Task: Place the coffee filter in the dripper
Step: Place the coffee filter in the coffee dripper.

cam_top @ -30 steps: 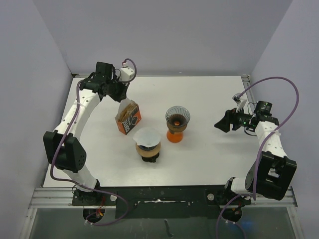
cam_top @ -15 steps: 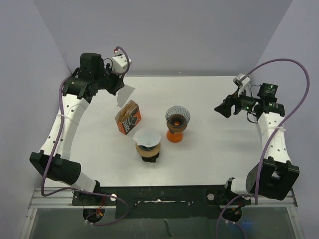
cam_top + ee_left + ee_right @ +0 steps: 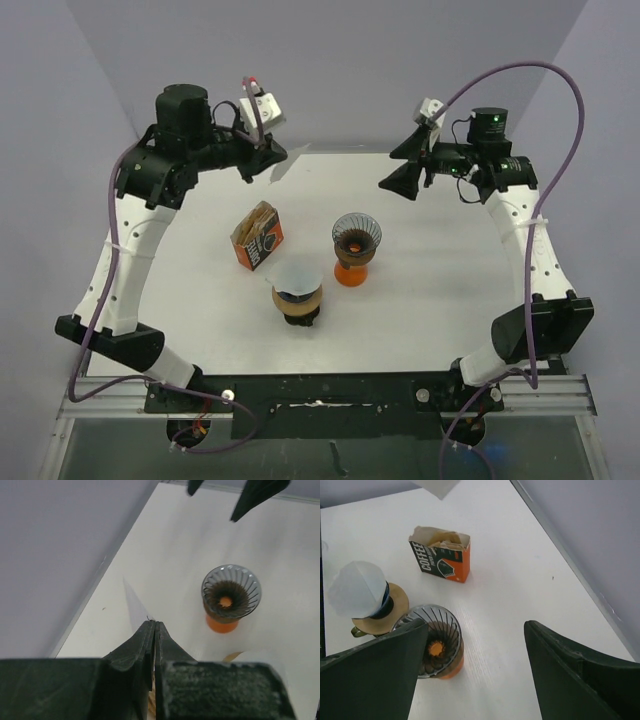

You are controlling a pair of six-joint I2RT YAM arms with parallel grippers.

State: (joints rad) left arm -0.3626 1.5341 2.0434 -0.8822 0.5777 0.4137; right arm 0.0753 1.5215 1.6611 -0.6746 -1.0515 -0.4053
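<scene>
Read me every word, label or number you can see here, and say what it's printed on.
"COFFEE": white letters on the dark front panel of the orange filter box, seen from the right wrist.
Smaller print beside it on the same panel: too small to read.
From the top view the box's print is blurred; nothing else shows readable text.

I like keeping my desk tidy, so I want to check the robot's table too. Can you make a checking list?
Surface: white table, no spills seen.
Job's things: glass dripper upright on its orange base, no filter inside; coffee filter in the air, pinched by the left gripper.
Clutter: orange filter box, open, upright; wooden-collared brewer with a white filter in it.
Grippers: left gripper shut on the coffee filter; right gripper open, holding nothing.
Cables: purple cables looping off both arms, above the table's things.
Surroundings: plain grey walls; metal rail at the near edge.
</scene>
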